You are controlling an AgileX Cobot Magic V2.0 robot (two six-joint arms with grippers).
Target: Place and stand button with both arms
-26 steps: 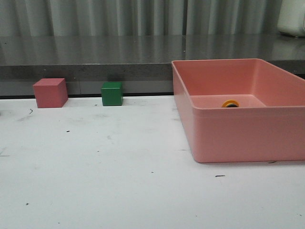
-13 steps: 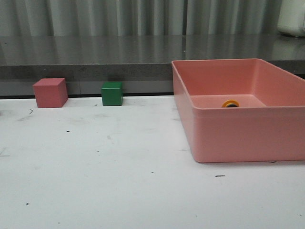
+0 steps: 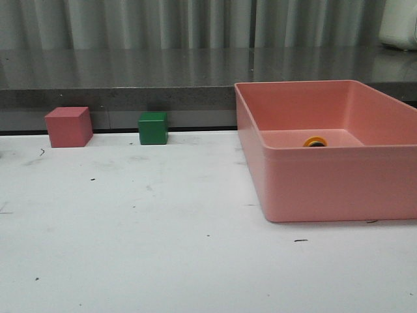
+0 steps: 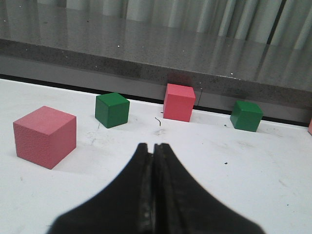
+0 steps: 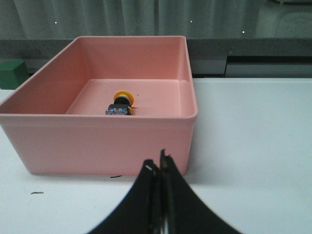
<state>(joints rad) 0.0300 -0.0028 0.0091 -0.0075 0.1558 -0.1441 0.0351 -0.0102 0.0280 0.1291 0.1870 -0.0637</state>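
Note:
The button (image 5: pixel 120 104) lies on its side on the floor of the pink bin (image 5: pixel 97 141), yellow cap toward the far wall. From the front only its yellow cap (image 3: pixel 315 141) shows over the bin's near wall (image 3: pixel 339 186). My right gripper (image 5: pixel 158 163) is shut and empty, over the white table just outside the bin's near wall. Far from the bin, my left gripper (image 4: pixel 153 145) is shut and empty above the table, pointing toward the cubes. Neither arm appears in the front view.
A pink cube (image 3: pixel 68 126) and a green cube (image 3: pixel 153 128) stand by the back ledge. In the left wrist view sit a near pink cube (image 4: pixel 45 136), a green cube (image 4: pixel 112 109), a farther pink cube (image 4: pixel 179 102) and another green cube (image 4: pixel 246 115).

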